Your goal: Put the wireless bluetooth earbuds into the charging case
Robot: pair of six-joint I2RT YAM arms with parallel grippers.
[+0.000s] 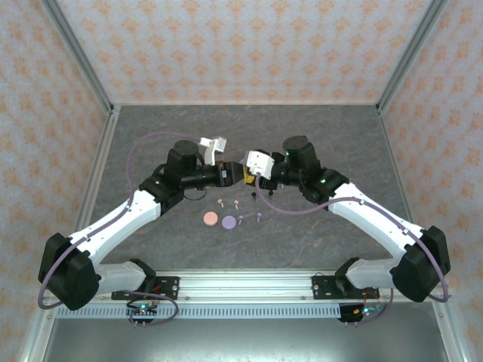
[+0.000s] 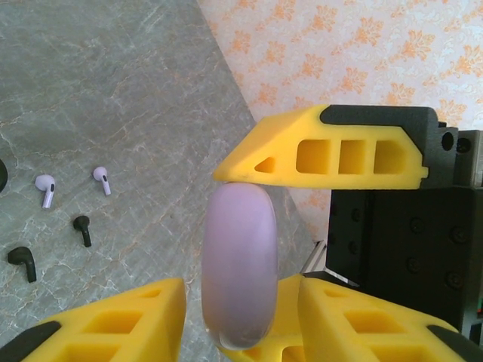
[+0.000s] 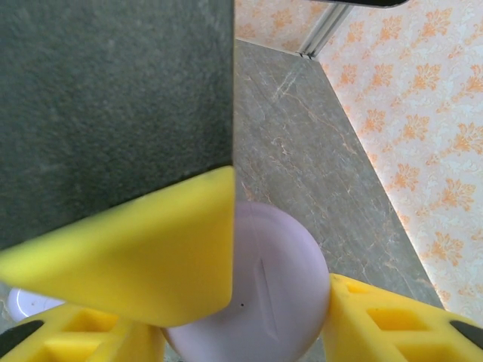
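Two matte black buds [image 2: 83, 230] and two glossy lilac buds [image 2: 46, 190], four small stemmed shapes lying apart from one another, sit on the grey, veined stone-look table [image 2: 113, 90] at the left of the left wrist view.

To their right, off the table, a smooth lilac case [image 2: 240, 264] is seen edge-on as a tall, rounded oval. It hangs between the yellow, honeycomb-cut plastic fingers [image 2: 113, 324] of the left gripper [image 2: 241, 290]. These flank its two flat faces, with a sliver of gap beside the left one. Whether they press the case cannot be told.

Above it, a wedge-shaped yellow finger [image 2: 324, 147] of the other arm touches the case's top rim.

From the right wrist, the same case is a domed disc with a faint seam line. The right gripper [image 3: 245, 313] is clenched on its rim, one yellow finger at each side, while a yellow wedge of the left gripper lies across its face.

From above, the two arms meet nose to nose over the middle of the table. Nearer the bases, left to right, lie a flat round pink disc [image 1: 210, 219], a lilac disc [image 1: 228, 222] just beside it, and two more lilac stemmed buds. Two pale pinkish buds [image 1: 220, 202] rest a little farther back. Orange floral paper [image 1: 226, 45] covers the walls.
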